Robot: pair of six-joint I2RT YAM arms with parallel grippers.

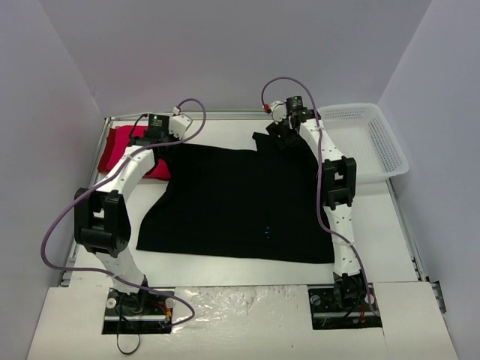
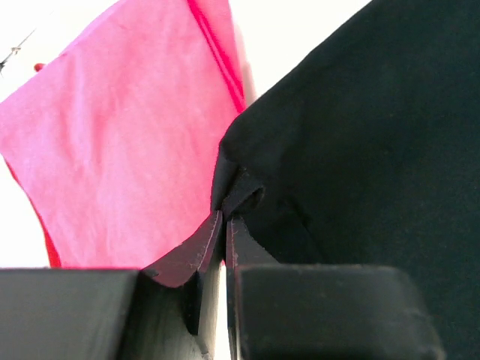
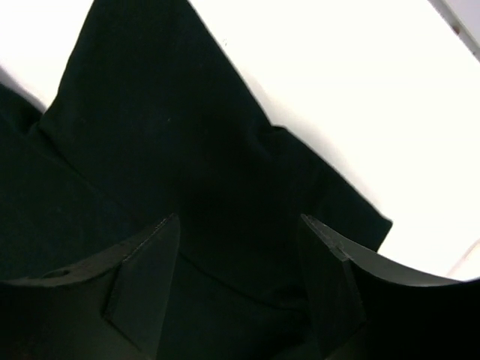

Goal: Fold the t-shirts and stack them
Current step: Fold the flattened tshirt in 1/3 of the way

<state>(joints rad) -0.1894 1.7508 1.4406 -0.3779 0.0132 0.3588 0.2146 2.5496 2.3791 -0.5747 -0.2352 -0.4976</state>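
The black t-shirt point(image 1: 240, 202) lies spread flat mid-table, with its small blue mark point(image 1: 268, 231) facing up. Beside its far left corner lies the folded red t-shirt point(image 1: 120, 150). My left gripper point(image 1: 169, 144) is at that corner. In the left wrist view it point(image 2: 225, 219) is shut on a pinched fold of the black cloth point(image 2: 360, 150), right next to the red shirt point(image 2: 127, 150). My right gripper point(image 1: 282, 136) hangs over the far right sleeve. Its jaws point(image 3: 240, 225) stand open astride the black cloth point(image 3: 150, 135), and its fingertips point(image 3: 169, 229) grip nothing.
A white mesh basket point(image 1: 375, 139) sits at the far right corner, just right of the right arm. Grey walls close in the table on three sides. White table surface point(image 1: 375, 217) shows to the right of the black shirt.
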